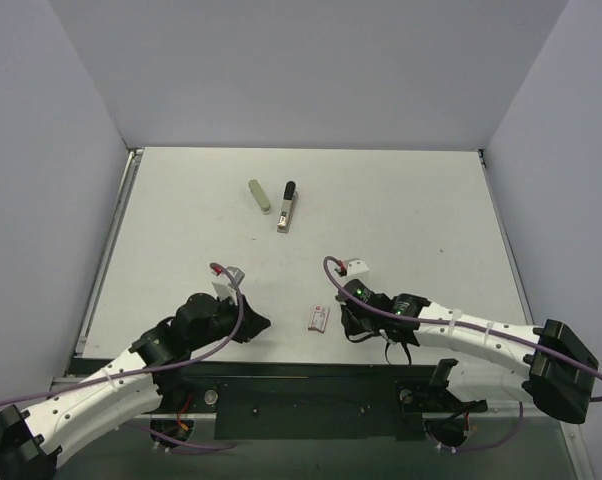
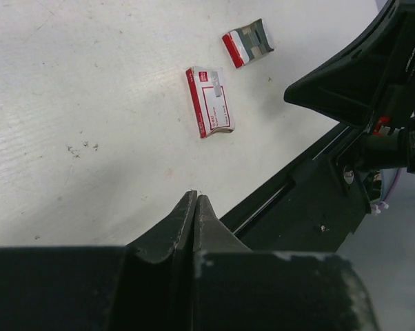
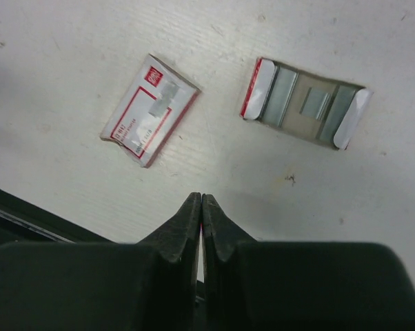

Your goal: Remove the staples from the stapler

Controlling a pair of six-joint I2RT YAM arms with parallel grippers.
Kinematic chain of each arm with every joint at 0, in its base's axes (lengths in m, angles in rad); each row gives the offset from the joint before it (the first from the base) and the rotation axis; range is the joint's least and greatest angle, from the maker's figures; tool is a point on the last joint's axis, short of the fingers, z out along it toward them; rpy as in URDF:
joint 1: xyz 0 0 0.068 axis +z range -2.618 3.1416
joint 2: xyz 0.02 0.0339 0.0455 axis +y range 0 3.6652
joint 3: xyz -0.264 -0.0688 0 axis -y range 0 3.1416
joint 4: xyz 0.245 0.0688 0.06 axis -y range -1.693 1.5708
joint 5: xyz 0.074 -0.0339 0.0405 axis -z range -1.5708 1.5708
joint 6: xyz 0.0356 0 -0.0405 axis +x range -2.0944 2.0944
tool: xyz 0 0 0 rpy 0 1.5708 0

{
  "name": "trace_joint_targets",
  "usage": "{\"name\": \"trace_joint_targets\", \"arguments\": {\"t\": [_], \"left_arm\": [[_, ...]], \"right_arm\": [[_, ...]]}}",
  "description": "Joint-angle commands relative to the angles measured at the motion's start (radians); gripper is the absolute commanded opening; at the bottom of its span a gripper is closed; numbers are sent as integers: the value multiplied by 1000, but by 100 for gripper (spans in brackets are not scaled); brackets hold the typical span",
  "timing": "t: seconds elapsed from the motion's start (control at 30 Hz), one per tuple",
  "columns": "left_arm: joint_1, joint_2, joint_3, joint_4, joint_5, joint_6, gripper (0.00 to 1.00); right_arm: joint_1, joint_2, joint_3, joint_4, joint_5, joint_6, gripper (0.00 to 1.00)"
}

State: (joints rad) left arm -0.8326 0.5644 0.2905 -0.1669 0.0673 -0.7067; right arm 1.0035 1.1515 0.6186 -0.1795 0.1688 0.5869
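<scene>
Left claw [image 2: 195, 201] and right claw [image 3: 201, 201] both pinched shut, empty, flanking staple box [image 3: 150, 110]; stapler [image 1: 287, 207] far ahead, untouched, both claws still moving.

The surface [image 1: 401, 220] is lit brightly and evenly from above in the top view, and only short, soft shadows are cast beside the arms [image 1: 121, 385]. In the left wrist view a broad, dim shadow is thrown over the lower surface, and the left fingers [image 2: 173, 231] are rendered dark and soft. In the right wrist view the right fingers [image 3: 181, 224] are blurred, and the print on the small box [image 3: 150, 110] cannot be read.
</scene>
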Motion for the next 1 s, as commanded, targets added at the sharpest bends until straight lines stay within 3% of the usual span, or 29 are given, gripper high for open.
{"name": "trace_joint_targets", "arguments": {"t": [0.0,0.33,0.97], "left_arm": [[-5,26,-23,118,49,-7,3],[-5,61,-65,193,75,3,0],[-7,60,-97,102,-53,-48,0]], "right_arm": [[12,-15,-77,38,-38,77,0],[40,83,-163,264,-92,197,0],[69,378,-23,463,-106,254,0]]}}
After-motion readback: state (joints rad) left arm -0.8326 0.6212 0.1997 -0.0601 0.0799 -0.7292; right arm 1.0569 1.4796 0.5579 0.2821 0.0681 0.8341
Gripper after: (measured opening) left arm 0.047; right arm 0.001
